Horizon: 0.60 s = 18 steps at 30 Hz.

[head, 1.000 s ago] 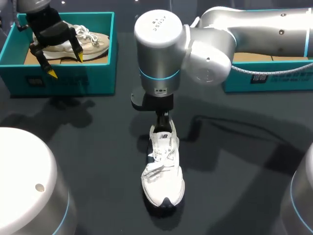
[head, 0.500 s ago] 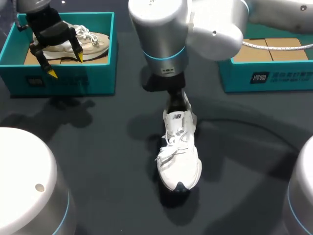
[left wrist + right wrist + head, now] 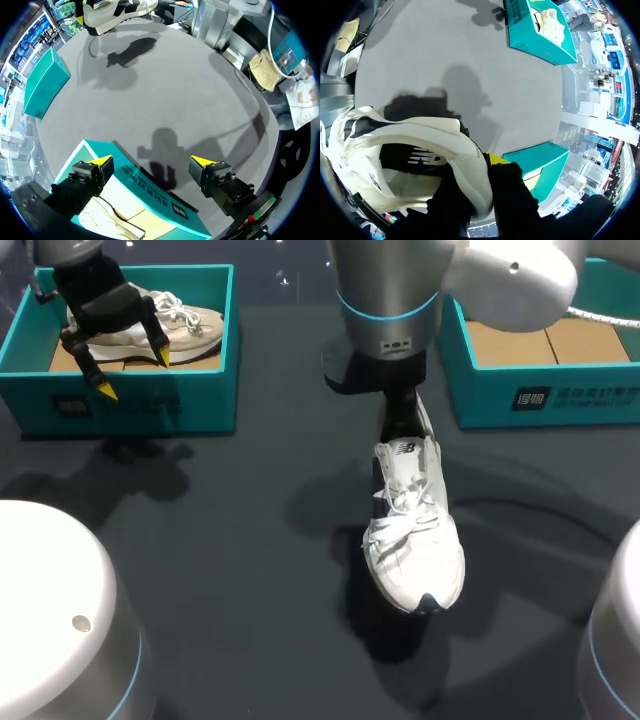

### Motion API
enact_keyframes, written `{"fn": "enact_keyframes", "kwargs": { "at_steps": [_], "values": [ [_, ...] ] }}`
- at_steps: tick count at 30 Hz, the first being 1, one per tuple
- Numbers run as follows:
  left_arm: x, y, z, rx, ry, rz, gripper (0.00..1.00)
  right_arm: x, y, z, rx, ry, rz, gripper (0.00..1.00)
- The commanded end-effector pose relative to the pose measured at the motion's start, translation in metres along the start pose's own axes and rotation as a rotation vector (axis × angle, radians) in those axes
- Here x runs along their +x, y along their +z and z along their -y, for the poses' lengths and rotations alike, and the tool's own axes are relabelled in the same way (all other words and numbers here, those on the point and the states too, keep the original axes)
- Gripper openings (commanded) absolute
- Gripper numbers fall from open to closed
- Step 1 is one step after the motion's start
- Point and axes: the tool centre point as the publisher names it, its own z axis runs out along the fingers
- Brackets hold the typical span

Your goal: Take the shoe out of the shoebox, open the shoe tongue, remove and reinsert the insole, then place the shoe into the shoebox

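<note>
1. Right arm enters from the far right; right pincer (image 3: 400,425) is clamped on the heel collar of the white shoe (image 3: 412,530); in the right wrist view one finger sits inside the heel opening and the other, with a yellow tip, presses the outside of the heel wall (image 3: 480,170).
2. White shoe (image 3: 420,140) hangs heel-up from that pincer over the middle of the desk (image 3: 220,540), toe pointing toward the near edge, laces tied; its shadow falls on the desk apart from the toe, so the shoe appears clear of the surface.
3. Right shoebox (image 3: 560,400), teal, stands at the far right of the desk, just beside the right arm; brown cardboard shows inside; the white shoe is outside it.
4. Left pincer (image 3: 134,373) hovers over the near wall of the left shoebox (image 3: 130,405); fingers are spread wide with nothing between them (image 3: 152,161).
5. Left shoebox holds a beige shoe (image 3: 170,320), sitting sole down against the far wall.
</note>
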Motion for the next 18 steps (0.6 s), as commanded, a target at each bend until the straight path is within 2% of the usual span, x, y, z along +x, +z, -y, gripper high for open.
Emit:
{"fn": "enact_keyframes", "kwargs": {
  "at_steps": [1, 8, 14, 18],
  "values": [
    [0.0, 0.0, 0.0, -0.001, 0.001, -0.002, 1.0, 0.001, 0.001, 0.005, -0.013, -0.002, 0.001, 0.0],
    [0.0, 0.0, 0.0, -0.001, 0.001, -0.002, 1.0, 0.001, 0.001, 0.005, -0.013, -0.002, 0.001, 0.0],
    [0.0, 0.0, 0.0, -0.001, 0.001, -0.002, 1.0, -0.026, -0.018, 0.033, 0.045, 0.032, -0.007, 0.0],
    [0.0, 0.0, 0.0, -0.001, 0.001, -0.002, 1.0, -0.041, -0.037, 0.05, 0.033, 0.018, 0.04, 0.0]
  ]
}}
